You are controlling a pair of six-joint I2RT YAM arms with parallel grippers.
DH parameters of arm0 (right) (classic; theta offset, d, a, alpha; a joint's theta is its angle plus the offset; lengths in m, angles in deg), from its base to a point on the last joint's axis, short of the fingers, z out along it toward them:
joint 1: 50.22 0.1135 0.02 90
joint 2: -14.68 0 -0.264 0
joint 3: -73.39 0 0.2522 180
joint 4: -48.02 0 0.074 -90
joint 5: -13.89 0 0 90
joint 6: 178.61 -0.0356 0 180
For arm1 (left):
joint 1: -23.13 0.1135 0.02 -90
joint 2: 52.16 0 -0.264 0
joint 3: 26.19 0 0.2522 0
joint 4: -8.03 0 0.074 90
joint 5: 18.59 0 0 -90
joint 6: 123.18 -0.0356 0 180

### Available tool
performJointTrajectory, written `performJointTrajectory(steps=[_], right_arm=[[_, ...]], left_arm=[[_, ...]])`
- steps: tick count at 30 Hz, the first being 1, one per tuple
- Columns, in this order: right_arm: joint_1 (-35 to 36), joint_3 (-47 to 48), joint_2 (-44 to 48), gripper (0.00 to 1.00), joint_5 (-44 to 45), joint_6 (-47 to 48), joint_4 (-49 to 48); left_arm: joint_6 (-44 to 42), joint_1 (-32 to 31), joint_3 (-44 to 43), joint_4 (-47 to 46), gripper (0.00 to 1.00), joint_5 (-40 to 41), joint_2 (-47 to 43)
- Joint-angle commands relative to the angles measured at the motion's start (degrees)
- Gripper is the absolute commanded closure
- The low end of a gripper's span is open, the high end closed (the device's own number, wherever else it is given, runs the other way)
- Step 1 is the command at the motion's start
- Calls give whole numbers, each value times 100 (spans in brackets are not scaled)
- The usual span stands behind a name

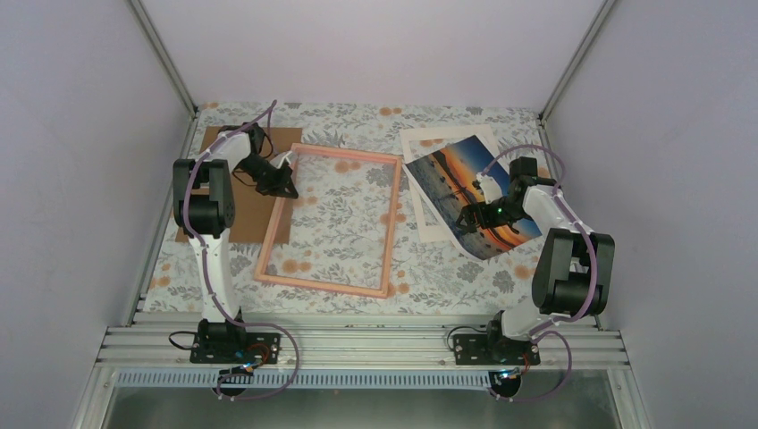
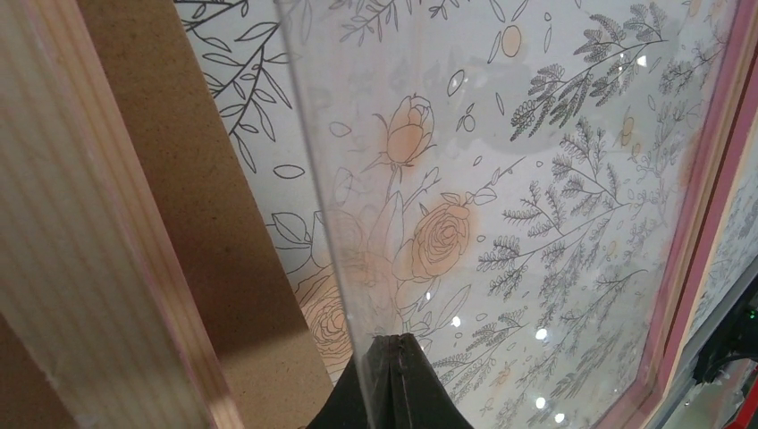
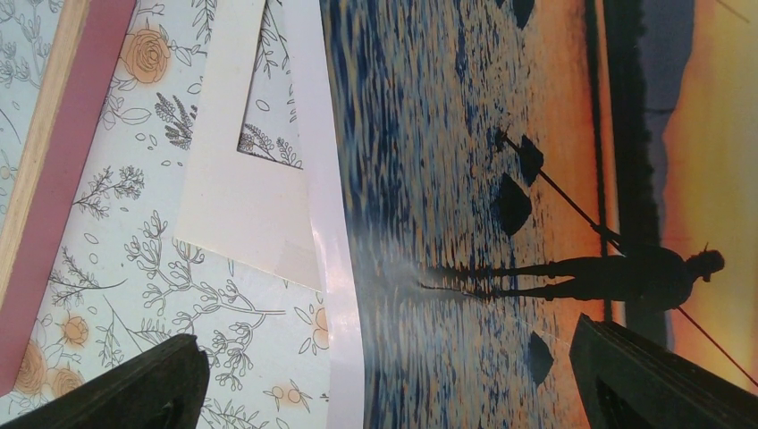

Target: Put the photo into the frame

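Note:
The pink frame (image 1: 331,219) lies on the floral cloth in the middle; its pink border also shows in the left wrist view (image 2: 706,179) and the right wrist view (image 3: 54,179). My left gripper (image 1: 286,174) is at the frame's left side. Its fingers (image 2: 391,344) are shut on the edge of a clear pane (image 2: 331,179) that rises at a tilt. The sunset photo (image 1: 465,192) lies at the right, partly on a white mat board (image 1: 429,143). My right gripper (image 1: 469,217) is open, low over the photo (image 3: 465,179). It (image 3: 384,335) straddles the photo's white border.
A brown cardboard sheet (image 1: 259,214) lies left of the frame, under my left arm, and shows in the left wrist view (image 2: 223,223). The mat board (image 3: 241,197) lies under the photo's left side. Enclosure walls and posts ring the table.

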Motion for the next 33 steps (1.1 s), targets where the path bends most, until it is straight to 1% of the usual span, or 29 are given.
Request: performJointTrajectory(steps=[1, 33], right_arm=[[-55, 38, -11, 0, -153, -17, -67], [-59, 29, -11, 0, -179, -41, -97]], left_arm=[[-30, 36, -2, 14, 98, 99, -235], [396, -6, 281, -487, 97, 63, -313]])
